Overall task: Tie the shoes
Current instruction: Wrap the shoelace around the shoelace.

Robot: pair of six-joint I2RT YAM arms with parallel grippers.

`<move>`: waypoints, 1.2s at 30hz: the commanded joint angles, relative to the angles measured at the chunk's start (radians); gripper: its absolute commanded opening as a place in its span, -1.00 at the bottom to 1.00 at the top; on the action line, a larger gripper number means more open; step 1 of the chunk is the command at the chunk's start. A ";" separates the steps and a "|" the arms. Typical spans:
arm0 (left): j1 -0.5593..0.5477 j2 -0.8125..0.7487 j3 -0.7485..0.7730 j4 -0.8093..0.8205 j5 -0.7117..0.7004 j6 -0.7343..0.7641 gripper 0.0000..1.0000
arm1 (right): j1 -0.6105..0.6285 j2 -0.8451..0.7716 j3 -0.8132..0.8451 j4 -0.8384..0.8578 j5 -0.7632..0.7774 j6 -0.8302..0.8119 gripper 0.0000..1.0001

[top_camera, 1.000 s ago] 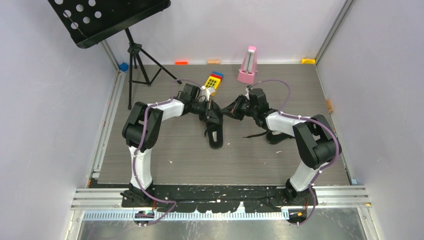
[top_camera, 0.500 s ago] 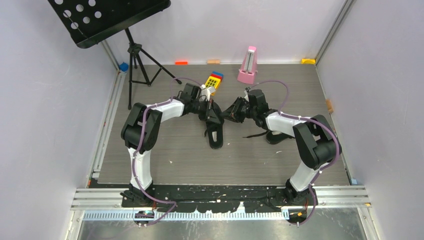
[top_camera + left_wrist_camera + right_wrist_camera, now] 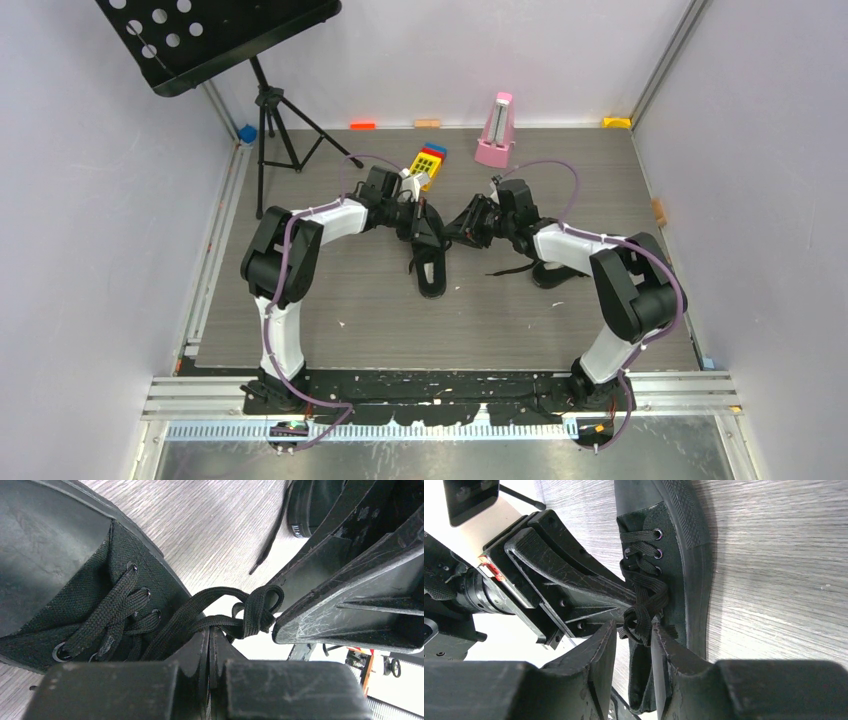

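One black shoe (image 3: 431,272) lies mid-table, toe toward the back edge. Its laces (image 3: 115,612) rise into a knotted bundle (image 3: 256,611) above the tongue. My left gripper (image 3: 426,226) is shut on a lace strand just below that bundle (image 3: 210,630). My right gripper (image 3: 460,226) faces it from the right. It is open, its fingers either side of the lace bundle (image 3: 640,619), which hangs in the gap (image 3: 634,627). The second shoe (image 3: 551,274) lies partly hidden under my right arm, a loose lace (image 3: 508,270) trailing left of it.
A black music stand (image 3: 225,35) on a tripod stands at the back left. A pink metronome (image 3: 494,131) and a yellow toy block (image 3: 428,162) sit behind the grippers. Small coloured pieces line the back edge, and side walls enclose the table.
My right gripper has gone from shut on the lace to open, and it shifted slightly toward the near edge. The left gripper stays shut on its strand.
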 commanded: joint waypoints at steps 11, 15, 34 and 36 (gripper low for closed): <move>0.002 -0.044 -0.009 -0.020 -0.028 0.031 -1.00 | -0.002 -0.046 0.055 -0.076 0.049 -0.073 -0.13; 0.002 -0.044 -0.007 -0.021 -0.029 0.031 -1.00 | -0.002 -0.034 0.063 -0.081 0.049 -0.080 -0.11; 0.002 -0.043 -0.004 -0.024 -0.043 0.025 -1.00 | -0.001 0.008 0.126 -0.147 0.098 -0.139 0.01; 0.002 -0.045 -0.005 -0.016 -0.043 0.018 -1.00 | -0.003 0.014 0.135 -0.155 0.107 -0.144 0.01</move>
